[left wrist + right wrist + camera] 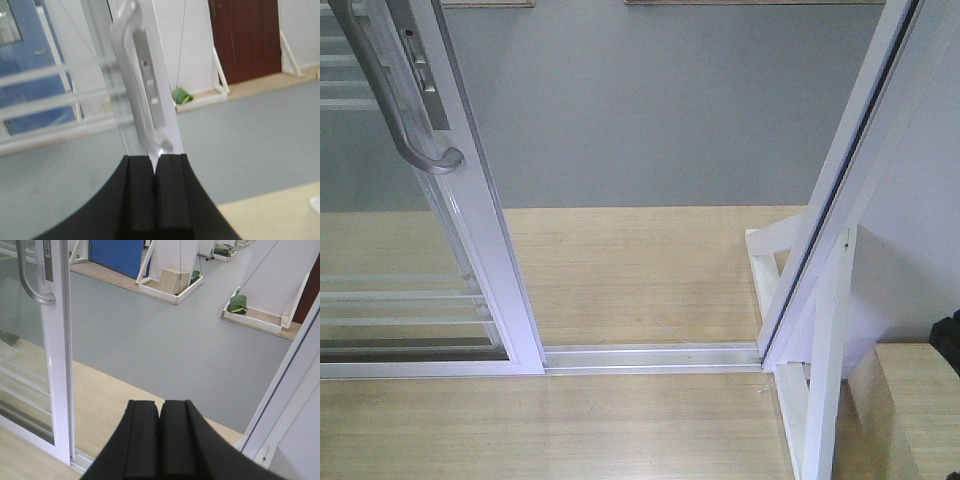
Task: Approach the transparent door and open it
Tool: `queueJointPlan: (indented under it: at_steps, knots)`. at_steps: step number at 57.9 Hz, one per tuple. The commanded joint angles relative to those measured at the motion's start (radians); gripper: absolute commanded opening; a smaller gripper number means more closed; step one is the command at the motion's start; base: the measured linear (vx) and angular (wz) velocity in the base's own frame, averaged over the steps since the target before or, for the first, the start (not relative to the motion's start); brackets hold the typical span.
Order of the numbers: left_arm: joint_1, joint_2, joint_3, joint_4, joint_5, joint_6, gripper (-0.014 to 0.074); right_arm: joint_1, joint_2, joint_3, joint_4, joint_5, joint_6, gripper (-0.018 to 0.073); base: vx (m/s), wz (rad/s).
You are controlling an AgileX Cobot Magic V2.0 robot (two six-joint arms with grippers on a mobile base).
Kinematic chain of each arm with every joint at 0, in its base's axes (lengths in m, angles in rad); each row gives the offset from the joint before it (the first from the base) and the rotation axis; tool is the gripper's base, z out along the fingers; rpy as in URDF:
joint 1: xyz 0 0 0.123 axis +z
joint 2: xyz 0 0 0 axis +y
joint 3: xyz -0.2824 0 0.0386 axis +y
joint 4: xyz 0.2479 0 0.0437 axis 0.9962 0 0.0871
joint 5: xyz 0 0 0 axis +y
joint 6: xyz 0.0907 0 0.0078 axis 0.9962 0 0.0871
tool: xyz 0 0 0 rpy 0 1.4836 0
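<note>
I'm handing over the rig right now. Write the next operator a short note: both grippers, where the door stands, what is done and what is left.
Left gripper: shut, empty, tips right below the lower end of the door handle; contact cannot be told.
Right gripper: shut, empty, pointing into the gap.
Transparent door: slid to the left, with a wide opening between it and the white frame post on the right; floor track bare.
Done: base at the doorway, door at least partly open.
Left: slide it further if a wider opening is needed.

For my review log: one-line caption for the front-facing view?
Transparent door with grey handle slid left, leaving the floor track exposed.
</note>
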Motion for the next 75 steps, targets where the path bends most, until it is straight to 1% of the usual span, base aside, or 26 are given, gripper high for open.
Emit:
queueJointPlan:
  at_steps: [1, 4, 8, 12, 17, 23, 28, 30, 33, 37, 39, 41, 45, 50, 75]
  knots:
    - [-0.008, -0.014, 0.031, -0.007, -0.129, -0.002, 0.0000, -0.005, 0.010, -0.028, 0.001, -0.078, -0.002, -0.0003, 0.00, 0.00]
    - [-0.008, -0.014, 0.070, -0.025, -0.188, -0.002, 0.0000, -0.005, 0.010, -0.028, 0.001, -0.078, -0.002, -0.0003, 0.00, 0.00]
    - [-0.008, -0.013, 0.105, -0.082, -0.252, -0.001, 0.0000, -0.005, 0.010, -0.028, 0.000, -0.078, -0.002, -0.0003, 0.00, 0.00]
    - [-0.007, -0.011, 0.103, -0.084, -0.238, 0.011, 0.0000, -0.005, 0.010, -0.028, 0.000, -0.078, -0.002, -0.0003, 0.00, 0.00]
    - [-0.007, -0.011, 0.103, -0.084, -0.230, 0.004, 0.0000, -0.005, 0.010, -0.028, 0.000, -0.078, -0.002, -0.0003, 0.00, 0.00]
    - [-0.007, -0.011, 0.103, -0.085, -0.221, -0.047, 0.0000, -0.005, 0.010, -0.028, 0.000, -0.078, -0.002, -0.0003, 0.00, 0.00]
    - [-0.007, -0.011, 0.103, -0.082, -0.222, -0.074, 0.0000, -0.005, 0.010, -0.028, 0.000, -0.078, -0.002, -0.0003, 0.00, 0.00]
    - [-0.007, -0.011, 0.103, -0.072, -0.221, -0.100, 0.0000, -0.005, 0.010, -0.028, 0.000, -0.078, -0.002, -0.0003, 0.00, 0.00]
    - [-0.007, -0.011, 0.103, -0.025, -0.218, -0.152, 0.0000, -0.005, 0.010, -0.028, 0.000, -0.078, -0.002, -0.0003, 0.00, 0.00]
    - [-0.007, -0.011, 0.103, 0.060, -0.207, -0.253, 0.0000, -0.005, 0.010, -0.028, 0.000, -0.078, -0.002, -0.0003, 0.00, 0.00]
    - [-0.007, -0.011, 0.103, 0.101, -0.198, -0.316, 0.0000, -0.005, 0.010, -0.028, 0.000, -0.078, -0.002, -0.0003, 0.00, 0.00]
    - [-0.007, -0.011, 0.103, 0.124, -0.191, -0.367, 0.0000, -0.005, 0.010, -0.028, 0.000, -0.078, -0.002, -0.0003, 0.00, 0.00]
    - [-0.007, -0.011, 0.103, 0.144, -0.177, -0.458, 0.0000, -0.005, 0.010, -0.028, 0.000, -0.078, -0.002, -0.0003, 0.00, 0.00]
    - [-0.007, -0.011, 0.103, 0.144, -0.159, -0.519, 0.0000, -0.005, 0.010, -0.028, 0.000, -0.078, -0.002, -0.0003, 0.00, 0.00]
    - [-0.007, -0.011, 0.103, 0.144, -0.159, -0.526, 0.0000, -0.005, 0.010, -0.028, 0.000, -0.070, -0.002, -0.0003, 0.00, 0.00]
